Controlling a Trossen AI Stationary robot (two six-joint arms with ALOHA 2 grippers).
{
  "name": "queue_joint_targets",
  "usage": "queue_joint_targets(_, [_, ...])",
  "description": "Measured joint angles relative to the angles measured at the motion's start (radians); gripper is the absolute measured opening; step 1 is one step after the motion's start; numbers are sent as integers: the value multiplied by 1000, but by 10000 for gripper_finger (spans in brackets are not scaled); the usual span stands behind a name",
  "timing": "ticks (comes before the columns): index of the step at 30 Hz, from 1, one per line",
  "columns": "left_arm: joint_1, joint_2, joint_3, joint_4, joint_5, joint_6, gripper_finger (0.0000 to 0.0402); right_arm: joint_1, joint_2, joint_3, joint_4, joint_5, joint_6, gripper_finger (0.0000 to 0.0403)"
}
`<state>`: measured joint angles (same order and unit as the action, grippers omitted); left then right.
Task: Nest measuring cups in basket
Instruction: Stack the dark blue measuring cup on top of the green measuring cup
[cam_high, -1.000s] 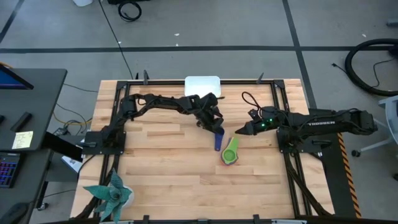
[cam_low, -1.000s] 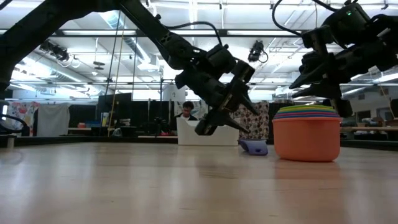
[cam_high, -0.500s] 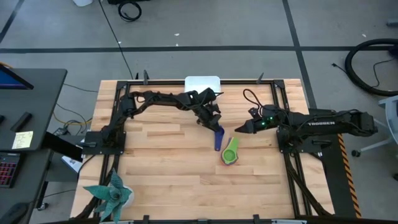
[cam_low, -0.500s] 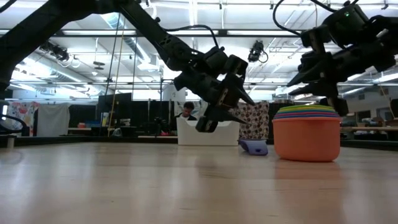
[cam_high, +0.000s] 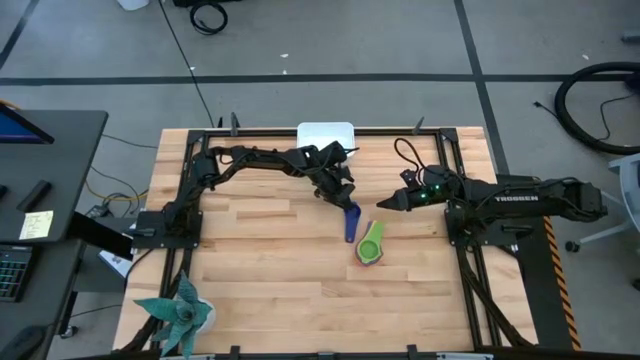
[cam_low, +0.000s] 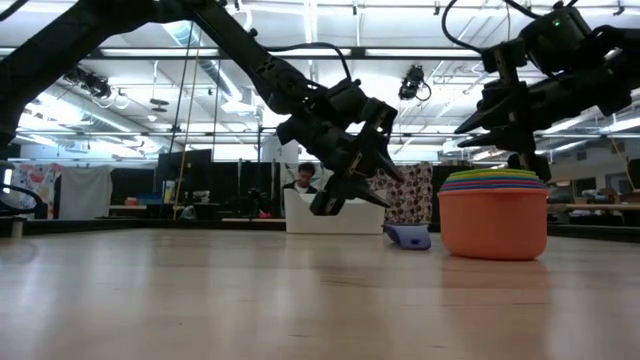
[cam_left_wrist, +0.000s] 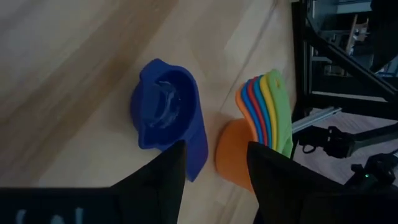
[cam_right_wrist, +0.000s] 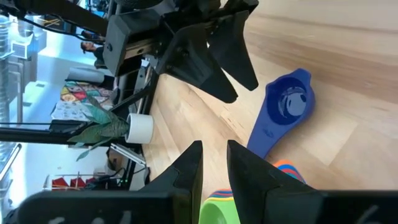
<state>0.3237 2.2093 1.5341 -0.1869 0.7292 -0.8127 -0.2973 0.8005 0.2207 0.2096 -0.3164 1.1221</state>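
A dark blue measuring cup (cam_high: 350, 222) lies mouth up on the wooden table, alone. Next to it, toward the near edge, stands the nested stack of cups (cam_high: 370, 243): an orange cup (cam_low: 494, 222) at the bottom, green on top, handles fanned out (cam_left_wrist: 266, 106). The white basket (cam_high: 325, 135) sits at the far edge. My left gripper (cam_high: 342, 196) hovers open just beyond the blue cup (cam_left_wrist: 166, 115), touching nothing. My right gripper (cam_high: 381, 205) hangs to the right of both, above the stack (cam_low: 494, 180), fingers slightly apart.
A potted plant with pointed green leaves (cam_high: 180, 312) stands at the near left corner. Black frame rails (cam_high: 455, 180) run along the table's sides. Bare wood (cam_high: 260, 260) spreads left of the cups. A person shows in the room beyond the basket (cam_low: 298, 178).
My left gripper has drawn back a little from the dark blue cup toward the far edge, staying open. My right gripper has drifted a little toward the far edge. The cups have not moved.
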Motion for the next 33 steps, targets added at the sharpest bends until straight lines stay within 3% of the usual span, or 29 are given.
queue_joint_targets(11, [43,-67,1,-33,64,46,130,-14,0,0,14,-49,-4,77])
queue_joint_targets(18, [60,-147,2,-87,12,94,26,-15,0,0,69,-54,-37,77])
queue_joint_targets(22, [47,-179,21,-213,-99,201,9,-15,0,0,74,-93,-104,72])
queue_joint_targets(27, [-4,-187,137,-522,-417,426,4,-15,0,0,82,-118,-137,66])
queue_joint_targets(29, [-30,-178,166,-551,-526,469,5,-15,0,0,83,-123,-140,64])
queue_joint_targets(33, [-60,-177,168,-489,-516,492,13,-15,0,0,91,-126,-154,63])
